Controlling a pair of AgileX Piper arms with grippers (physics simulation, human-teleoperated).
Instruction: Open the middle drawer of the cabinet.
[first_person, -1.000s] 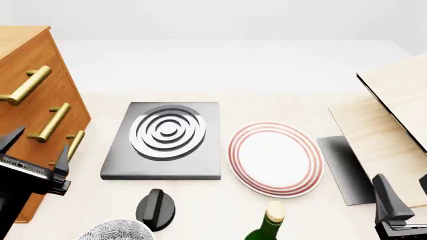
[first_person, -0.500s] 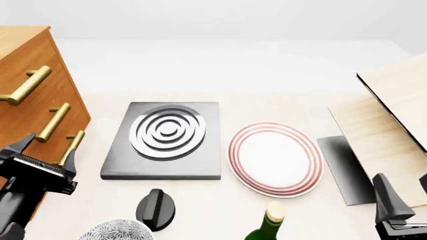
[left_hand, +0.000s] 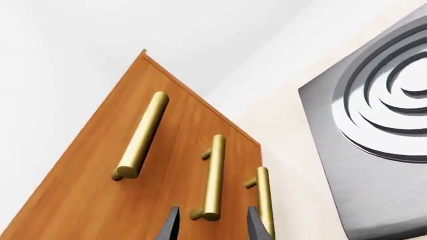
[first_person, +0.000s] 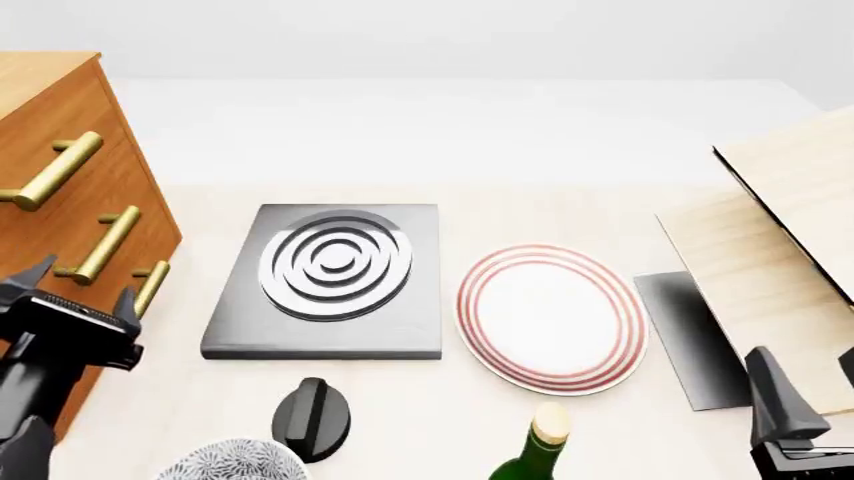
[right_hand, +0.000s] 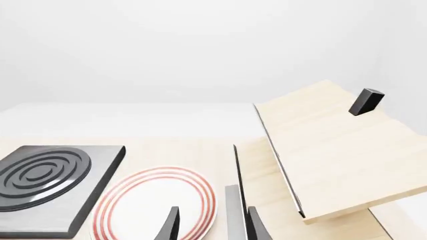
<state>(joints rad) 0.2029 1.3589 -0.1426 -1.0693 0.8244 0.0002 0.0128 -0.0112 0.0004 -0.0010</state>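
Observation:
The orange-brown cabinet (first_person: 123, 175) stands at the table's left edge, its three brass bar handles stacked on the closed front. The middle drawer's handle (first_person: 107, 243) lies between the top handle (first_person: 54, 170) and the bottom handle (first_person: 151, 287). My left gripper (first_person: 80, 288) is open and empty, just in front of the middle and bottom handles, touching neither. In the left wrist view the cabinet (left_hand: 100, 200) takes up the left and middle of the frame, and the near end of the middle handle (left_hand: 213, 177) sits ahead of my left gripper (left_hand: 213, 226). My right gripper (first_person: 807, 385) is open and empty at the front right; it also shows in the right wrist view (right_hand: 212, 227).
A grey hob plate (first_person: 334, 280) lies right of the cabinet, with a red-ringed plate (first_person: 550, 318) beside it. A black knob-shaped object (first_person: 314, 415), a patterned bowl (first_person: 234, 462) and a green bottle (first_person: 534, 450) stand along the front edge. Pale wood boards (first_person: 787, 230) rise at the right.
My left gripper has shifted slightly in front of the lower handles and now sits a little higher and further left than half a second ago. The right arm has not moved.

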